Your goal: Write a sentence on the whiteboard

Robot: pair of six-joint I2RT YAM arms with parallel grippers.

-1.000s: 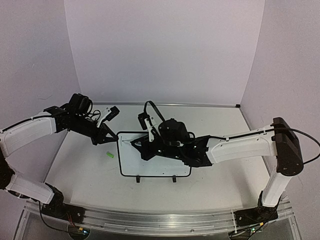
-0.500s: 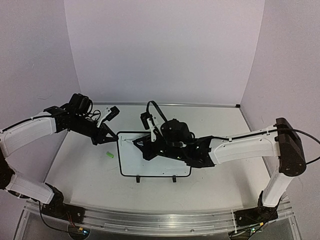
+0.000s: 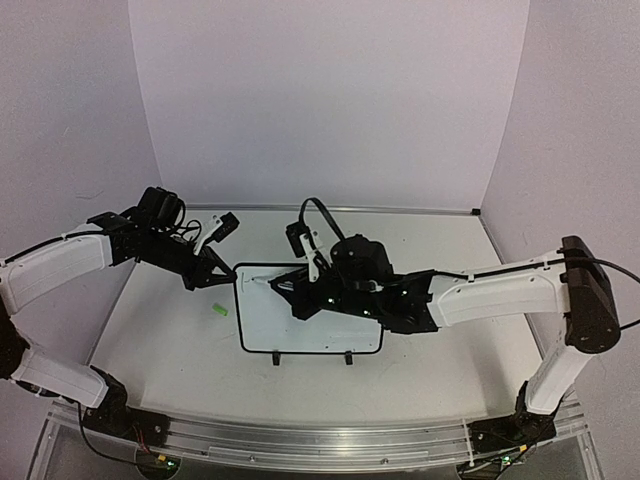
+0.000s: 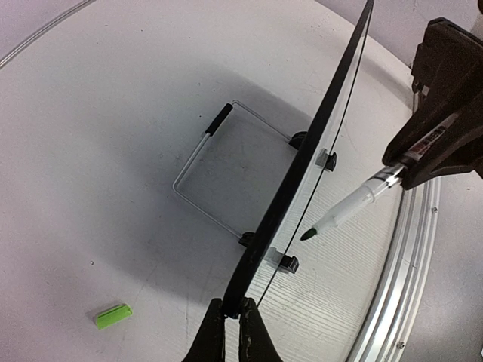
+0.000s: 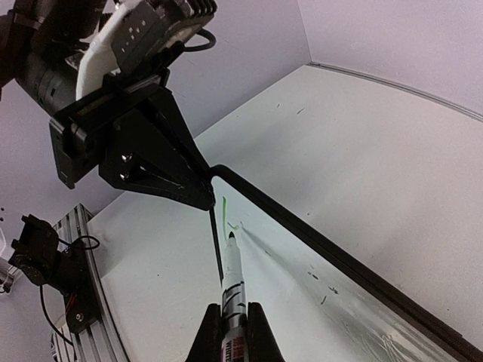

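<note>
**Fig.** Small white rectangular whiteboard with a black border (image 3: pixel 300 335), propped on a wire stand (image 4: pixel 204 181) mid-table (image 3: pixel 160 340). Left gripper (image 4: pixel 232 332) pinches its far-left corner. Right gripper (image 5: pixel 234 332) clamps a green-tipped marker (image 5: pixel 231 275), its tip beside faint green strokes (image 5: pixel 225 211). A green cap (image 3: pixel 220 310) lies to the left.

Left claw (image 4: pixel 232 311) and right claw (image 5: pixel 235 314), both tightly closed, near each other.
</note>
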